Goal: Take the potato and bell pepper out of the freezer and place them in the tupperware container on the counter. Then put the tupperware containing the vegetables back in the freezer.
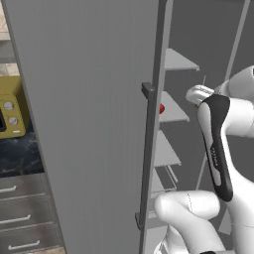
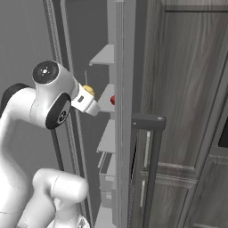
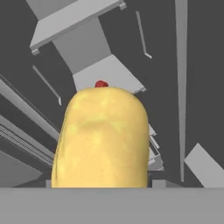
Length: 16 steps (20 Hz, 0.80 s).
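claw (image 2: 90, 94): clamped on potato (image 3: 101, 138), inside the open freezer (image 1: 89, 124) | bell pepper (image 1: 161, 108): lay on a freezer shelf (image 1: 171, 111), beyond the potato | bench (image 1: 17, 154): left of freezer door

Colours inside the freezer
Yellow, faintly speckled potato (image 3: 103, 138); red bell pepper (image 3: 101, 84); brushed-grey freezer (image 1: 94, 124) door; pale grey shelves (image 3: 109, 72).

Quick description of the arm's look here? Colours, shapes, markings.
Glossy white rounded arm links, bulbous at the joints. A black inlay strip with small white lettering runs along one link. In the right base view, a round joint cap carries a dark ring, and black panels sit between the white shells. No cables visible.
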### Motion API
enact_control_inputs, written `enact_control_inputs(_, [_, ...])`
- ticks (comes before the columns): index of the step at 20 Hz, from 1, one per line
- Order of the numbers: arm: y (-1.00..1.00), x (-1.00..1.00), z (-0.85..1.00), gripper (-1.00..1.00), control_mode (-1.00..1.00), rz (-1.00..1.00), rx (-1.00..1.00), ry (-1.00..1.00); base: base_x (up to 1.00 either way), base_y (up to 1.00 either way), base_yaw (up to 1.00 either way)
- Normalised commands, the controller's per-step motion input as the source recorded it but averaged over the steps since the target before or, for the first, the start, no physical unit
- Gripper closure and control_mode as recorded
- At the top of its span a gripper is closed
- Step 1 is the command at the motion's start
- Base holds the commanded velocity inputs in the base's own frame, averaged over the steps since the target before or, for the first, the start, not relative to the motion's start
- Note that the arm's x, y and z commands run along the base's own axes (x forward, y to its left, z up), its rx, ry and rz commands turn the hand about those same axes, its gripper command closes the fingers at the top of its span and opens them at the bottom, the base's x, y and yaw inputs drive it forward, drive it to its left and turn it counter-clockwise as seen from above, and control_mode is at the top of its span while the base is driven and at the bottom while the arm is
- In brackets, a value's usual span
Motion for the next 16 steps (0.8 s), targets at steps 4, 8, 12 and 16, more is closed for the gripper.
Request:
enact_control_inputs(4, [0.01,-0.26,0.27,1.0,-1.0,0.0,-0.06,0.0,0.0,0.0,0.0])
enact_control_inputs(8, [0.17,-0.26,0.15,1.0,-1.0,0.0,-0.07,0.01,0.0,0.0,0.0])
enact_control_inputs(12, [0.21,0.0,0.0,1.0,-1.0,0.0,-0.09,0.08,0.0,0.0,0.0])
enact_control_inputs(16, [0.05,0.0,0.0,1.0,-1.0,0.0,-0.03,0.0,0.0,0.0,0.0])
